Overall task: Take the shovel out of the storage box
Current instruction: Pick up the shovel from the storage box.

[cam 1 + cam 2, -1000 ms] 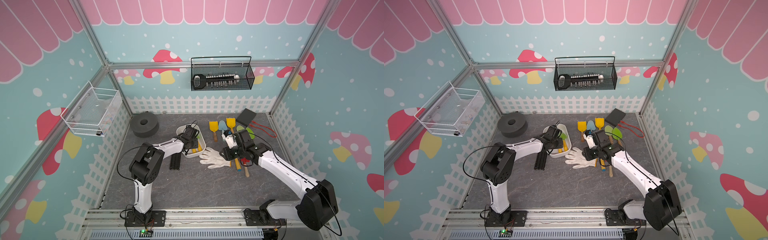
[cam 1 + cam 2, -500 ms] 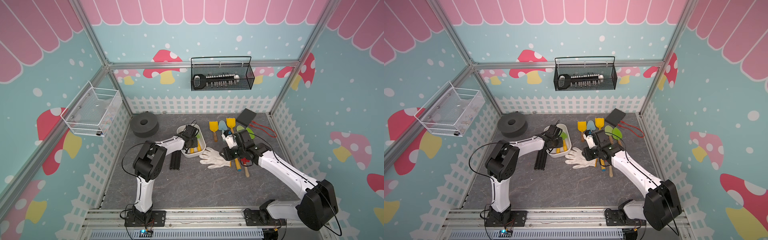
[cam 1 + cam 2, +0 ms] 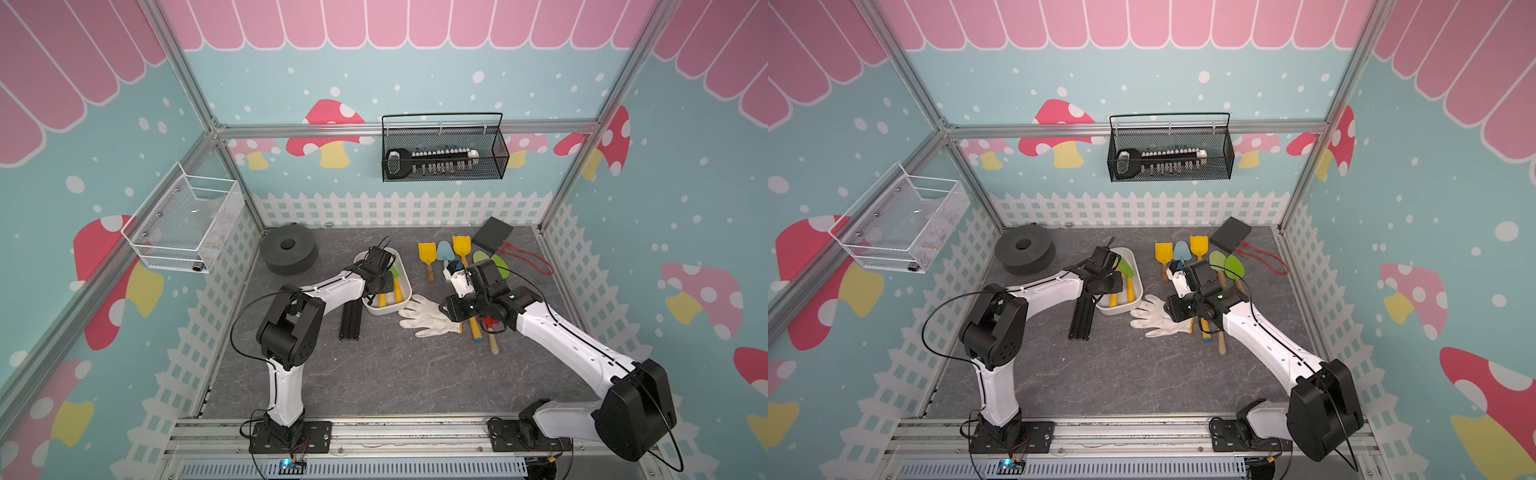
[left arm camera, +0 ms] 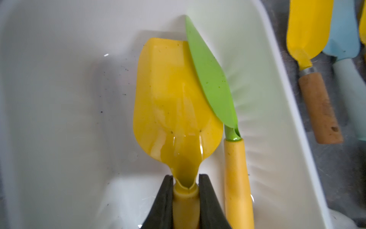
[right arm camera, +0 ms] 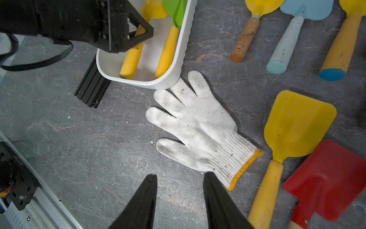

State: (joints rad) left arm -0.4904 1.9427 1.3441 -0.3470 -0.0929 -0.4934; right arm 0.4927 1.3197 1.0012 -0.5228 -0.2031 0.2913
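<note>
Inside the white storage box (image 4: 59, 99), left pincer (image 4: 186, 178) is gripping the yellow shovel (image 4: 174, 95) at its neck, green shovel (image 4: 210, 79) lying alongside, overlapping its blade; right pincer (image 5: 180, 174) is hovering part-open over the counter (image 5: 89, 148) by the white glove (image 5: 198, 123), empty.

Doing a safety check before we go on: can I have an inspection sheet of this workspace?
Surface: grey marbled tabletop.
Job's things: yellow shovel and green-bladed shovel lie side by side in the storage box.
Clutter: white glove with fingertips at the box's corner; loose shovels, black rails, foam ring, black case.
Grippers: left gripper shut on the yellow shovel's neck; right gripper open, empty, near the glove.
Cables: black cable loops off the left arm.
Surroundings: black mesh basket and white wire basket on the walls.
</note>
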